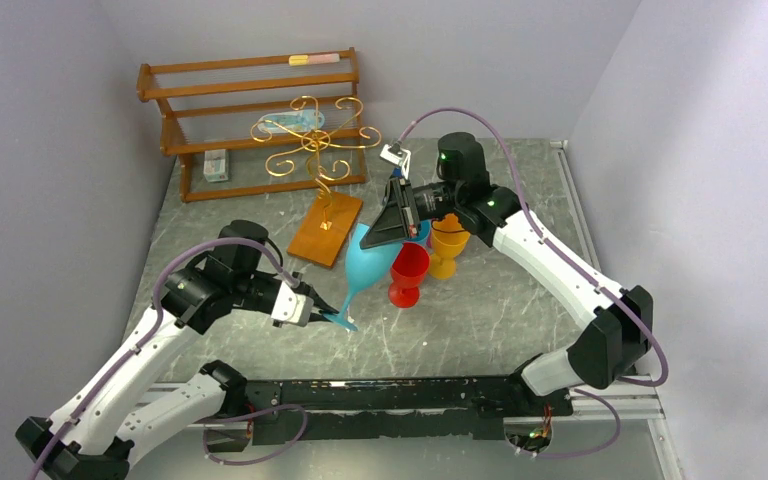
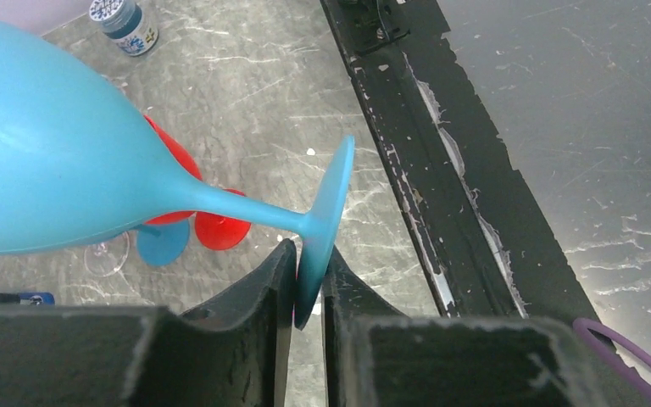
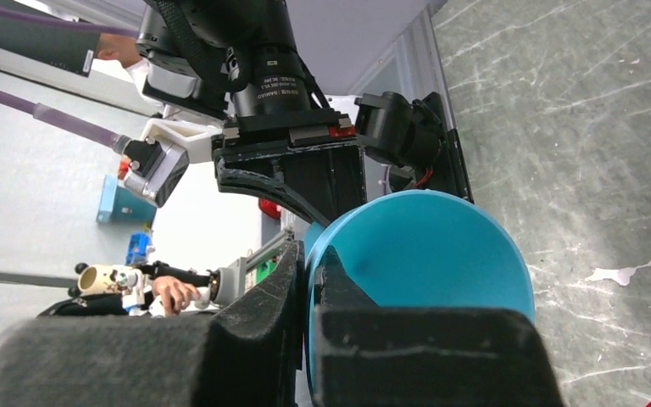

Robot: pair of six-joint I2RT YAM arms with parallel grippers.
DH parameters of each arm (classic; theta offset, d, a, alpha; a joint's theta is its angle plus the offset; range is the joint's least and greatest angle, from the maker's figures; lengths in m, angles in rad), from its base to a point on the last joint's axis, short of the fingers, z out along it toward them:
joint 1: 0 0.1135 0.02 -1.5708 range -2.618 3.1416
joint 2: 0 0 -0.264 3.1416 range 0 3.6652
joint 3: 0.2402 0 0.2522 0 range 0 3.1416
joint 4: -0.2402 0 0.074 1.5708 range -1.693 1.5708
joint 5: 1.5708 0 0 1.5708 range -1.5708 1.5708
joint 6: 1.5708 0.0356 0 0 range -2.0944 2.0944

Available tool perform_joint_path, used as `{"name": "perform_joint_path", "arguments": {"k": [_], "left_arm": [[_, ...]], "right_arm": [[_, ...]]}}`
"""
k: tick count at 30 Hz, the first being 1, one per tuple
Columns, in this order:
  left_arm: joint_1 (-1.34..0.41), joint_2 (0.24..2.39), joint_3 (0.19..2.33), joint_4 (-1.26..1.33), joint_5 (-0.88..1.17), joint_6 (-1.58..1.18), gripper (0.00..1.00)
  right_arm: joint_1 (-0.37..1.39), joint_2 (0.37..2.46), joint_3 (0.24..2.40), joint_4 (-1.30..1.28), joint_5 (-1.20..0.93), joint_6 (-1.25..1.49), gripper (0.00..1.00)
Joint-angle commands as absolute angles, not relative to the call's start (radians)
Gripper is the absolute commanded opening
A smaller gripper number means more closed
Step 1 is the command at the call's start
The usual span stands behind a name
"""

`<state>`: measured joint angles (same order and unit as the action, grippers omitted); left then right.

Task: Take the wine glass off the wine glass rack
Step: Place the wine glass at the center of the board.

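The blue wine glass (image 1: 363,262) is off the rack (image 1: 312,140), i.e. it hangs tilted over the tabletop (image 1: 480,320), held at both ends. The left claw (image 1: 318,312) is closed on the edge of the foot. In the left wrist view its fingers (image 2: 263,297) stand on both sides of the thin foot disc, w/ the stem and bowl going up to the left. The right claw (image 1: 400,225) is closed on the rim of the bowl, one finger inside and one outside, as the right wrist view shows. The bowl is near the wooden base of the rack and apart from its gold wire arms. A red glass (image 1: 409,270) and a yellow glass (image 1: 447,247) stand upright on the tabletop just beside the bowl, on its right. A wooden shelf (image 1: 250,95) stands behind the rack, at the back wall.
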<state>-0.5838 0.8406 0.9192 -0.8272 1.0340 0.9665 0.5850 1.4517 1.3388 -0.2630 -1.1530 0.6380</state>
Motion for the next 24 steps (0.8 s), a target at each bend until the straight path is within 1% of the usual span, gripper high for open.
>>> {"name": "perform_joint_path", "arguments": {"k": [1,3,7,8,9,10,12,14,19,24], "left_arm": [[-0.587,0.807,0.92,-0.724,1.062,0.925,0.25],[-0.587,0.791,0.9,-0.675,1.059,0.872,0.37],[-0.586,0.786,0.896,-0.659,1.068,0.843,0.5],[-0.587,0.79,0.901,-0.674,1.069,0.857,0.61],[-0.587,0.795,0.91,-0.696,1.068,0.875,0.68],[-0.588,0.799,0.92,-0.713,1.068,0.889,0.73],[-0.586,0.804,0.935,-0.728,1.064,0.896,0.78],[-0.587,0.797,0.939,-0.686,1.039,0.844,0.82],[-0.586,0.706,0.881,-0.416,0.887,0.605,0.9],[-0.587,0.623,0.803,-0.215,0.803,0.466,0.94]], "right_arm": [[0.598,1.426,1.34,-0.286,-1.09,0.567,0.0],[0.602,1.413,1.331,-0.27,-1.084,0.567,0.0],[0.603,1.397,1.318,-0.261,-1.076,0.559,0.0],[0.604,1.394,1.318,-0.27,-1.068,0.551,0.0],[0.605,1.39,1.32,-0.292,-1.06,0.54,0.0],[0.606,1.385,1.321,-0.316,-1.048,0.521,0.0],[0.618,1.372,1.32,-0.377,-1.009,0.467,0.0],[0.643,1.356,1.313,-0.439,-0.984,0.4,0.0],[0.755,1.298,1.259,-0.546,-0.834,0.292,0.0],[0.798,1.185,1.128,-0.514,-0.617,0.296,0.0]]}}
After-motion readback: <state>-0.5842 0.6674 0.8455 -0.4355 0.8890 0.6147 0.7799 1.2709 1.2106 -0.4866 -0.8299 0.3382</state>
